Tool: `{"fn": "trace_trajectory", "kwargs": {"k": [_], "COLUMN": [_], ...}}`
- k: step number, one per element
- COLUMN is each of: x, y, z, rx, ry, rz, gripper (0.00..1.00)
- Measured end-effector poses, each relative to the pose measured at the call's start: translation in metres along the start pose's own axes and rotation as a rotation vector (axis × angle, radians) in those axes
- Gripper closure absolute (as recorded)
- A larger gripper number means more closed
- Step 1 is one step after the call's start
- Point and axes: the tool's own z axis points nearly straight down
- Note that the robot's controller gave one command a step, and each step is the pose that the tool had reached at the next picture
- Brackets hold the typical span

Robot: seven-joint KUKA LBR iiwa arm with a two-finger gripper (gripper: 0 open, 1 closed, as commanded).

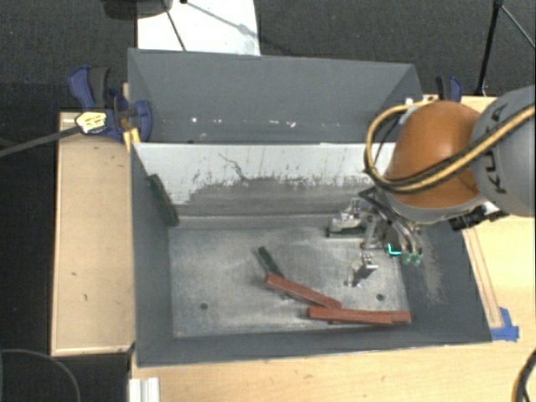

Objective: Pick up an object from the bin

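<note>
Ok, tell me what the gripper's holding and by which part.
Nothing: the gripper hangs open and empty near the brown sticks.

The camera sits high above my pincer (pixel 365 268) and somewhat to one side, and it looks down into the grey bin (pixel 268 99). It faces the bin's tall back wall, which stands behind my pincer, higher in the view. My arm (pixel 435 162) enters from the right, so most of the bin's floor lies to the left of my pincer. The camera stands far enough away that the whole bin fits in.
</note>
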Motion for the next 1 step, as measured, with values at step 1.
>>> {"fn": "trace_trajectory", "kwargs": {"k": [1], "x": [0.0424], "y": [0.047], "z": [0.0835], "rx": [-0.002], "ry": [-0.008], "rz": [-0.101], "gripper": [1.0]}}
